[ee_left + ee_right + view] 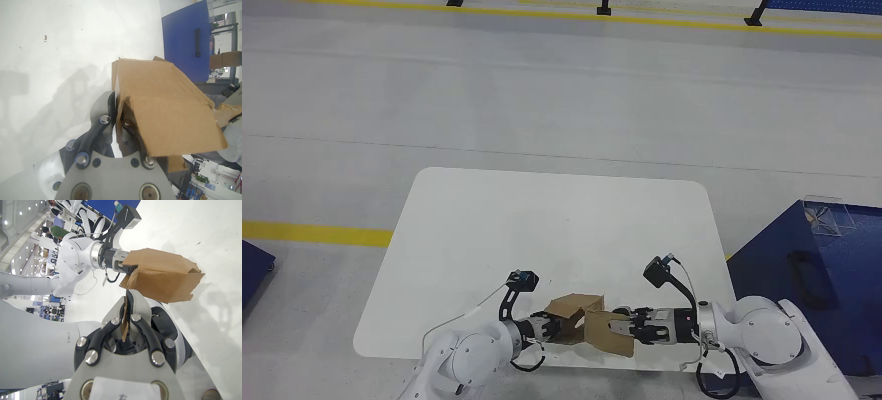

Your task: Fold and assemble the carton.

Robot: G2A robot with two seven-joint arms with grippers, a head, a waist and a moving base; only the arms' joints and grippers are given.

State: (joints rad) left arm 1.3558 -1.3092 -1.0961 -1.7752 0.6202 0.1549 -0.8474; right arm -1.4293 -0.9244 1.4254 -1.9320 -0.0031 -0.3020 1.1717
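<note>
Carton [577, 308] of brown card by the near edge of the white bench [542, 220], we see the left hand [558, 326] pinching one flap tight, the right hand [616, 327] pinching another.

1. White smooth casing [68, 336], right wrist view: a small grey three-letter mark beside a wave symbol, legible.
2. White paper label [124, 390] on grey metal wrist plate [121, 368]: one dark character, cut off at the edge, unreadable.
3. White banner [53, 256] in the room behind: dark lettering, too blurred to read.
</note>
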